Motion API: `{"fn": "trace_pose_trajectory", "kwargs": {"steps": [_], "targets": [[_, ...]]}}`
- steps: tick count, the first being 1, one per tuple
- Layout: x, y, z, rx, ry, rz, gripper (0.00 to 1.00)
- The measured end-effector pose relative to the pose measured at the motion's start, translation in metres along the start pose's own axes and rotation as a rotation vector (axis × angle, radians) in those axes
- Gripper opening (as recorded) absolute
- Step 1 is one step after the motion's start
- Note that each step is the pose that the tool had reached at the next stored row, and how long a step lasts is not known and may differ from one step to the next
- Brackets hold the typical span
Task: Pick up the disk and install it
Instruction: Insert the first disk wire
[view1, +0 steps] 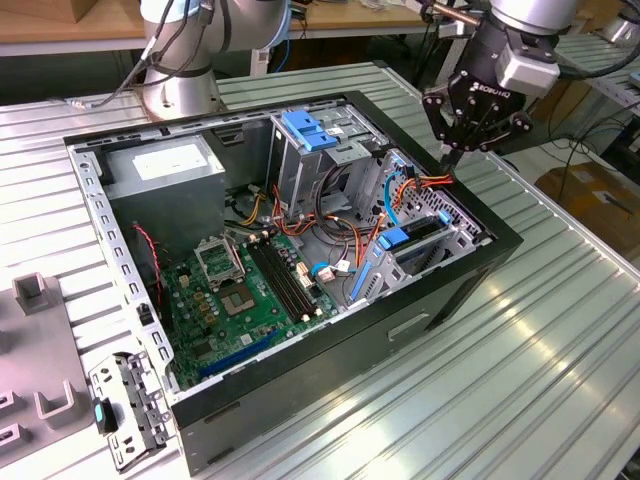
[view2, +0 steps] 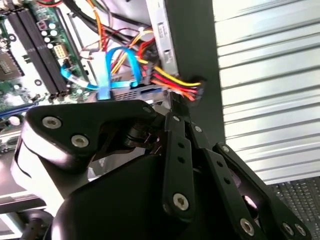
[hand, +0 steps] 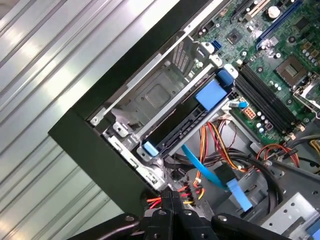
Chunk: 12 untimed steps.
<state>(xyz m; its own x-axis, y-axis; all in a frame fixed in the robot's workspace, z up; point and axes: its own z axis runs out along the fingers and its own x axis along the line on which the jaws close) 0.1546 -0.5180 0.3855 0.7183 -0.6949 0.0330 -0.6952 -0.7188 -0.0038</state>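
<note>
The disk (view1: 418, 243) sits edge-on in the drive bay at the case corner on the exterior view's right, its blue side rails showing. In the first wrist view the disk (hand: 186, 124) runs as a dark strip between blue end pieces inside the bay. My gripper (view1: 449, 157) hangs over the case's rim just beyond that bay. Its fingers are pressed together in both wrist views, gripper (view2: 176, 106) and gripper (hand: 170, 196), empty, above a red, yellow and orange power cable (view2: 175, 82) near its black plug (view2: 196, 92).
The open computer case (view1: 330, 340) lies on a ribbed metal table (view1: 540, 350). Inside are a green motherboard (view1: 245, 295), a grey power supply box (view1: 165, 165), a drive cage with a blue latch plate (view1: 305, 128) and blue data cables (hand: 210, 170). A loose bracket (view1: 125, 405) lies outside.
</note>
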Motion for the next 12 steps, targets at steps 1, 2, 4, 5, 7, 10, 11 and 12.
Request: {"fn": "trace_pose_trajectory", "kwargs": {"steps": [1,2,4,5,7,10,11,12], "targets": [[0.0032,-0.0034,0.0001,0.0000,0.0001,-0.001,0.11],[0.0059,-0.0063,0.0003,-0.0001,0.0001,-0.001,0.11],[0.0090,-0.0096,0.0011,0.0001,0.0002,-0.009,0.11],[0.0093,-0.0100,0.0014,0.0005,0.0000,-0.020,0.11],[0.0094,-0.0100,0.0016,0.0014,0.0002,-0.056,0.17],[0.0095,-0.0101,0.0025,0.0037,-0.0003,-0.118,0.24],[0.0095,-0.0100,0.0028,0.0041,-0.0003,-0.130,0.24],[0.0107,-0.0087,0.0040,0.0045,-0.0005,-0.137,0.24]]}}
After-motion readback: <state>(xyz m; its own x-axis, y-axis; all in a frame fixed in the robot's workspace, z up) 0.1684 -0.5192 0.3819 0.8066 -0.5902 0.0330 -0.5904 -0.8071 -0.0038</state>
